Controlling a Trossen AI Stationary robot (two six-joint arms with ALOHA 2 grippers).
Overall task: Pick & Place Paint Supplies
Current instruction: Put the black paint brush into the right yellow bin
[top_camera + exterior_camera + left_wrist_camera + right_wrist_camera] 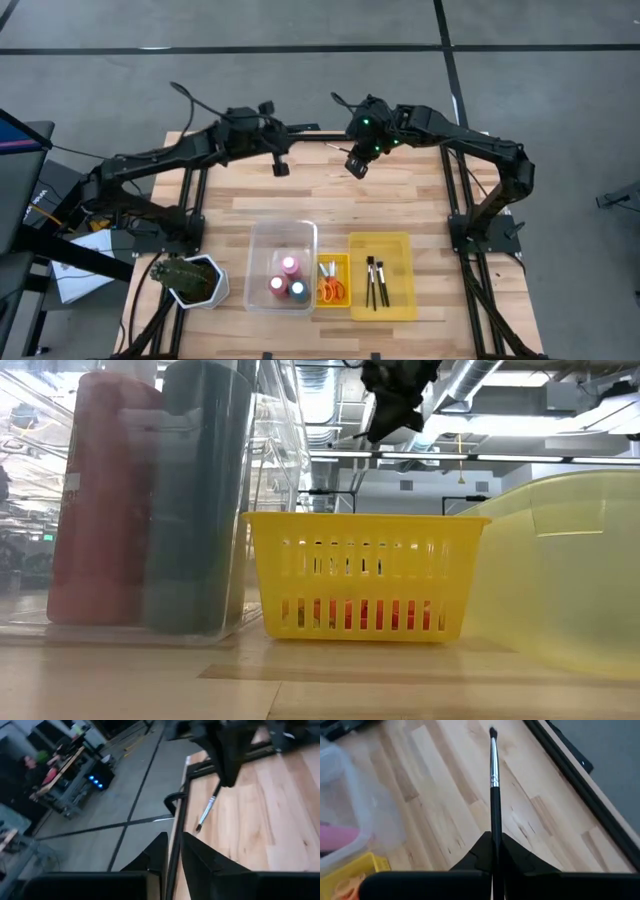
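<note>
My right gripper hangs above the table's far middle, shut on a thin dark-handled paintbrush. The left wrist view shows this brush slanting down below that gripper. My left gripper hovers beside it to the left. Its fingers stand slightly apart with nothing between them. Near the front edge, pink, red and blue paint bottles stand in a clear bin. Orange scissors lie in a small yellow basket, and three brushes lie in a yellow bin. My right gripper pinches the brush's dark handle between its two fingers. The brush lies along the fingers and sticks out past their tips, with the silver ferrule and bristles at the free end. The fingers slant down, and the brush is clear of the table.
A green plant in a white pot stands at the near left corner. Bare wood lies between the grippers and the bins. In the left wrist view, a person sits at a desk beyond the table.
</note>
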